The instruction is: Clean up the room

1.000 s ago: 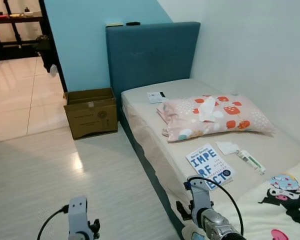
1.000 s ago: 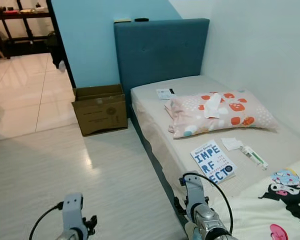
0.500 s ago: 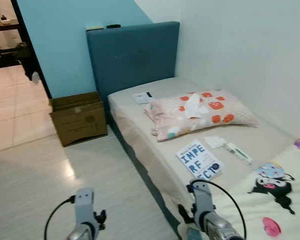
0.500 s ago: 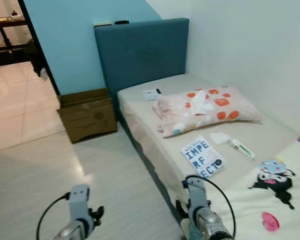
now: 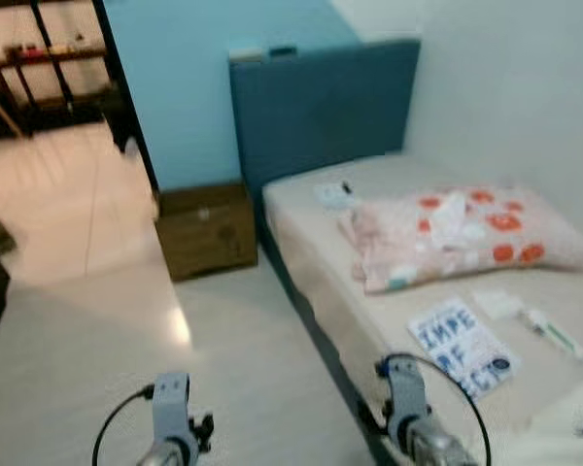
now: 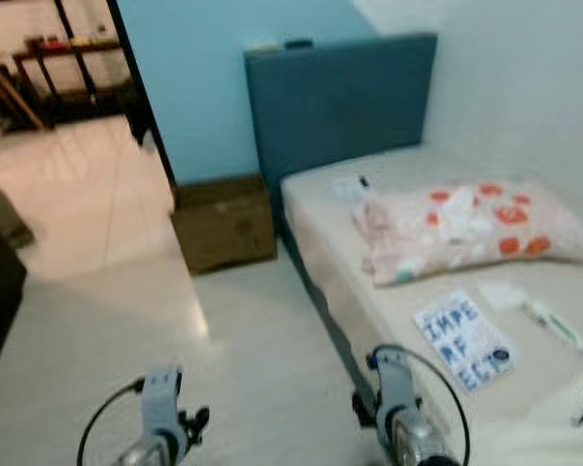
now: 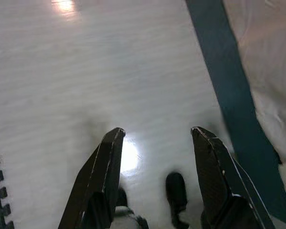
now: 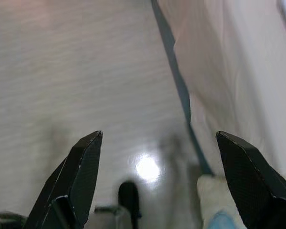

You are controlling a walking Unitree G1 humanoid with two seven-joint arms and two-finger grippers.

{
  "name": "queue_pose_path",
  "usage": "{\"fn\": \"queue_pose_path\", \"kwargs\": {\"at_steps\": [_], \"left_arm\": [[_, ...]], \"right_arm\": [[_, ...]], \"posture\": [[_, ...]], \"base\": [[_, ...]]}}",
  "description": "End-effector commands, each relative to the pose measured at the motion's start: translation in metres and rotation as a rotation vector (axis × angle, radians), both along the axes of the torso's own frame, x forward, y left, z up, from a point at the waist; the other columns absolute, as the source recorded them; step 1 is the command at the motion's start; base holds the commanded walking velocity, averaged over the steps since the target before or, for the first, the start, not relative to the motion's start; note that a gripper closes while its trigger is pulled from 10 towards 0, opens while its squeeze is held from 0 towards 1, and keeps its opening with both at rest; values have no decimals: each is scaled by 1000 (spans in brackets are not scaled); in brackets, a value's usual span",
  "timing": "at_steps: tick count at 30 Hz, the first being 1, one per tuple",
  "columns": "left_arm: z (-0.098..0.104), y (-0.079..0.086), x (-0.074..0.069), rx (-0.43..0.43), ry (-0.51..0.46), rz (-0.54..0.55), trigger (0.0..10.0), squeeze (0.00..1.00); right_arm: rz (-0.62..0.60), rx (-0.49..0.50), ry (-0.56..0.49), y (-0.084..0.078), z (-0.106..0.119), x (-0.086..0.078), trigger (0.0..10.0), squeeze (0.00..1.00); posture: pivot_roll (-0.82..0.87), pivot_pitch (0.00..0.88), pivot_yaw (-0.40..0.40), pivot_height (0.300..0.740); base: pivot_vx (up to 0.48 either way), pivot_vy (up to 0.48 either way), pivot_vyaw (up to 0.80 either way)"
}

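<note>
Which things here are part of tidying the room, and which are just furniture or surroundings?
To tidy:
blue-lettered white book on the bed
small white paper beside it
white tube with green stripe
white tissue on the pillow
small white card near the headboard

Just there:
spotted pink pillow
blue padded headboard
brown cardboard box, perhaps for rubbish

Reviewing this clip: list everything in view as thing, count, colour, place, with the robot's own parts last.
Bed: one, beige sheet, against the white wall.
Headboard: one, blue, at the bed's far end.
Pillow: one, pink with orange and white spots, on the bed.
Book: one, white with blue letters, nearer than the pillow.
Tube: one, white and green, right of the book.
Cardboard box: one, brown, on the floor left of the bed.
Left claw: open, over the pale floor.
Right claw: open, above the bed's edge.
</note>
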State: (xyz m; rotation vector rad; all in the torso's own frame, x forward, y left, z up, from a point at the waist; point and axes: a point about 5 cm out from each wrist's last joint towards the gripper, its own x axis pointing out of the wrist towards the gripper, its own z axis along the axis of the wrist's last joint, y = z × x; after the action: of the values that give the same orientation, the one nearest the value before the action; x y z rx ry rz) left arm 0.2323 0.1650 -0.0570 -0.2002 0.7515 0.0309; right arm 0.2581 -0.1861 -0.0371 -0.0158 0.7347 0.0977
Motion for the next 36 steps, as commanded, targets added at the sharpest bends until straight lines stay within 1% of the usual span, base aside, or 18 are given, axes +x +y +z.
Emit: {"fn": "queue_pose_path", "kwargs": {"at_steps": [1,4,5,10,17,24,36], "left_arm": [[-2,6,-4,12,13,4,10000,0],[-2,5,-3,12,13,1,10000,0],[-1,5,-3,14,10,-10,10000,0],[-1,3,-2,17,8,-29,10000,0],[-1,4,-2,18,7,-36,10000,0],[-1,3,-2,16,6,-43,10000,0],[1,2,1,12,6,-54,10000,0]], "right_arm": [[1,19,13,6,-3,-3,10000,0],[-7,14,17,5,-3,-3,10000,0],[-19,15,22,4,-4,-4,10000,0],[-35,18,27,3,-5,-5,10000,0],[-38,19,27,3,-5,-6,10000,0],[-43,15,28,2,-5,-6,10000,0],[-76,13,31,-1,-5,-6,10000,0]], "posture": [[-100,0,3,740],[-102,0,5,740],[-105,0,16,740],[-105,1,18,740],[-105,3,21,740],[-108,2,22,740],[-109,3,24,740]], "base": [[364,0,0],[360,0,0],[360,0,-800],[365,0,-800],[364,0,0],[363,0,-800],[0,0,-800]]}}
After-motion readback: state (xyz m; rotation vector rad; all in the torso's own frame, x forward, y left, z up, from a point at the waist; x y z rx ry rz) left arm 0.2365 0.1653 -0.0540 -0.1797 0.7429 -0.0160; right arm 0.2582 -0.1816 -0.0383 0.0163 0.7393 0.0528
